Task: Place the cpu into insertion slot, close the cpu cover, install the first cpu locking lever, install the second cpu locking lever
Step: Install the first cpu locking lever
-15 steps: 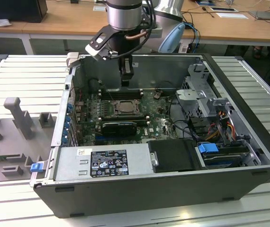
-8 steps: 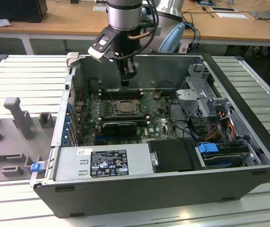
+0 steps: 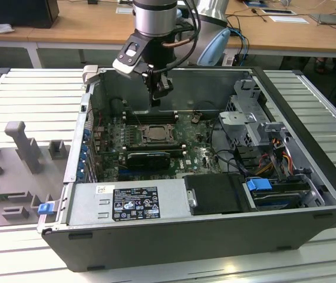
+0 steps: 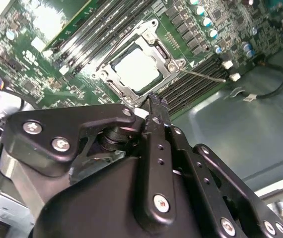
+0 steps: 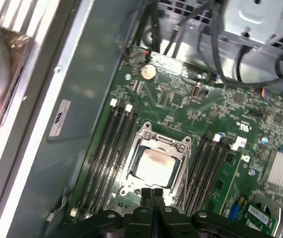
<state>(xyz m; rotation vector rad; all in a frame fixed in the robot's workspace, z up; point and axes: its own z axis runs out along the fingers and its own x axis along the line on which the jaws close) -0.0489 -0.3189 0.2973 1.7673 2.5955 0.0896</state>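
Observation:
The cpu (image 4: 136, 69) (image 5: 154, 164) lies flat with its pale face up in the insertion slot (image 3: 154, 134) on the green board inside the open computer case. The silvery cpu cover (image 4: 169, 59) (image 5: 162, 144) lies down around it, framing the chip in its window. A thin wire locking lever (image 4: 203, 76) sticks out sideways over the memory slots. My gripper (image 3: 155, 101) (image 4: 154, 103) (image 5: 153, 192) hangs a little above the socket's edge, shut, with nothing between its fingers.
Long black memory slots (image 5: 106, 148) flank the socket on both sides. The case walls (image 3: 309, 177) enclose the board, with a power supply (image 3: 127, 203) at the front and a drive cage (image 3: 250, 118) with cables on the exterior view's right. Grey fixtures (image 3: 20, 141) stand outside on the ribbed table.

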